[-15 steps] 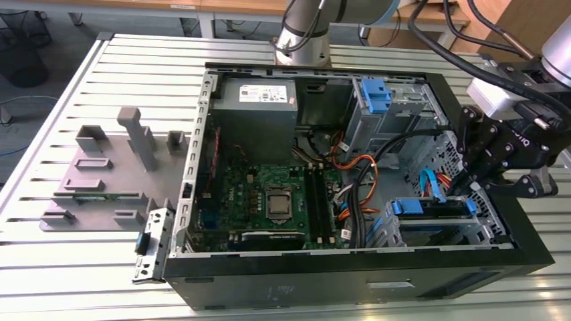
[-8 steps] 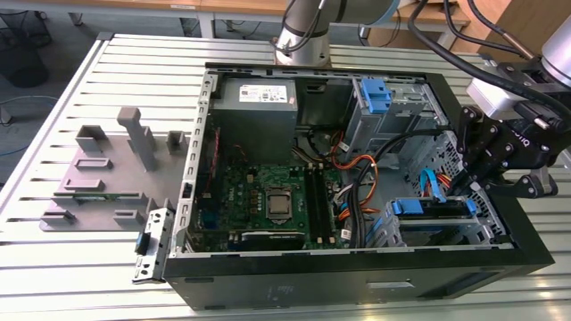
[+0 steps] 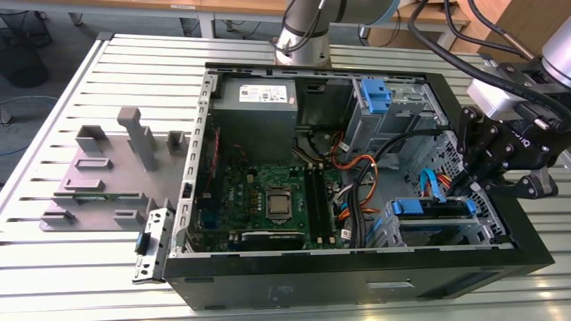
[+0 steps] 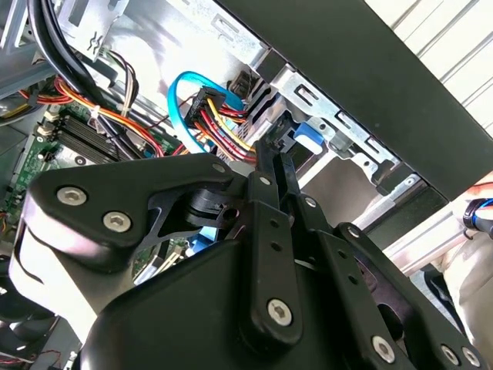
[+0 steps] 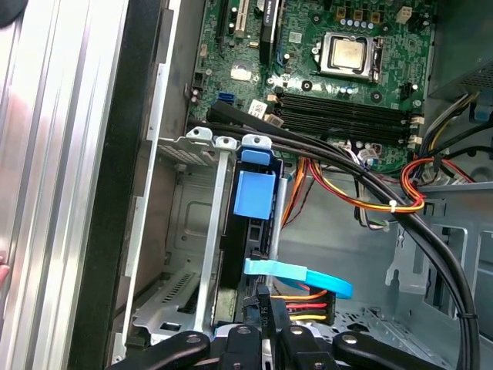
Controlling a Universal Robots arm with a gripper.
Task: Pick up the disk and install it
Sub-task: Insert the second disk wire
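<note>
One arm is all we have here, and its gripper (image 3: 477, 175) hangs inside the open computer case (image 3: 267, 291) at the exterior view's right, just above the drive cage. We see the disk (image 3: 432, 208) seated in that cage, its blue side rail (image 5: 253, 193) facing up in the first wrist view. The gripper's fingers (image 5: 266, 327) look pressed together, gripping the cable connector (image 5: 302, 307) at the disk's end. A blue data cable (image 5: 300, 272) curls just beside them, by the drive cage.

Matt black tool (image 3: 499, 175), blue plastic disk (image 5: 253, 194) rails.
</note>
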